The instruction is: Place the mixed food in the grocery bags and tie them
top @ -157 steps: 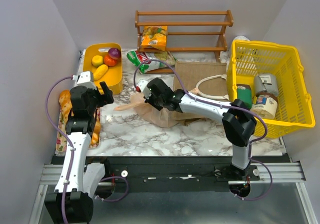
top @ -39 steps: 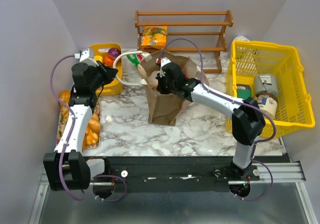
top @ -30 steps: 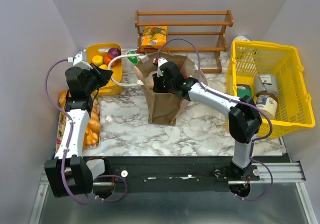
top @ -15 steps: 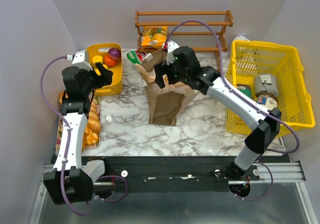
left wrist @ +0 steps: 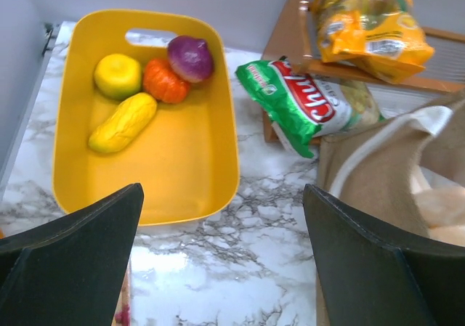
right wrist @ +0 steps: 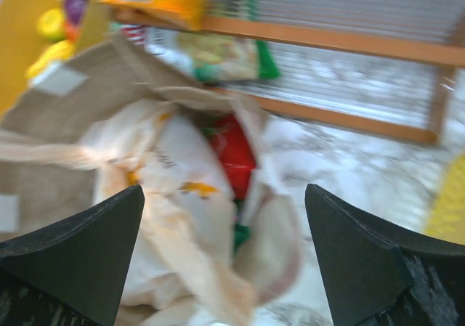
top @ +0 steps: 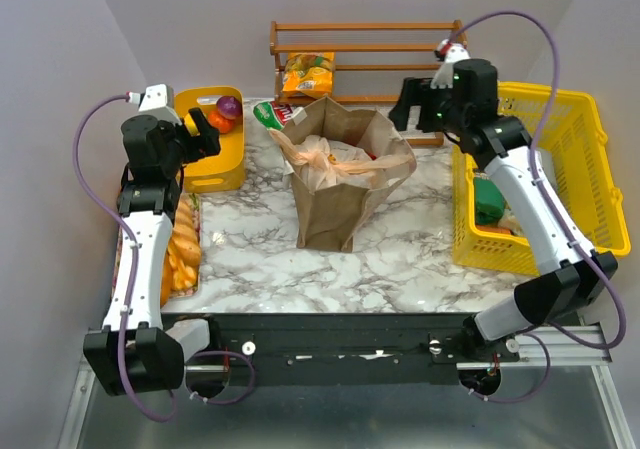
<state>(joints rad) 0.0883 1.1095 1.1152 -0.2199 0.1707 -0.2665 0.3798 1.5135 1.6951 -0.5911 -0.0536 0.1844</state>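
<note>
The tan jute tote (top: 340, 204) stands upright mid-table with the peach plastic bag (top: 330, 157) bunched in its mouth. In the blurred right wrist view a red packet (right wrist: 236, 155) and something green show in the tote beside the peach bag (right wrist: 163, 195). A green snack packet (top: 275, 117) lies behind the tote, and a yellow packet (top: 308, 74) sits on the rack. My left gripper (top: 200, 134) hangs open by the yellow tray, left of the tote, empty (left wrist: 221, 261). My right gripper (top: 415, 104) is open and empty (right wrist: 225, 261), up and to the right of the tote.
A yellow tray (top: 215, 174) holds fruit and vegetables (left wrist: 145, 86). The wooden rack (top: 370, 44) runs along the back. A yellow mesh basket (top: 575, 139) with jars and cartons stands at the right. Bread loaves (top: 180, 254) lie along the left edge.
Both grippers opened and let go of the bags. The right arm swung up and right toward the basket; the left drew back toward the tray. The tote stays standing.
</note>
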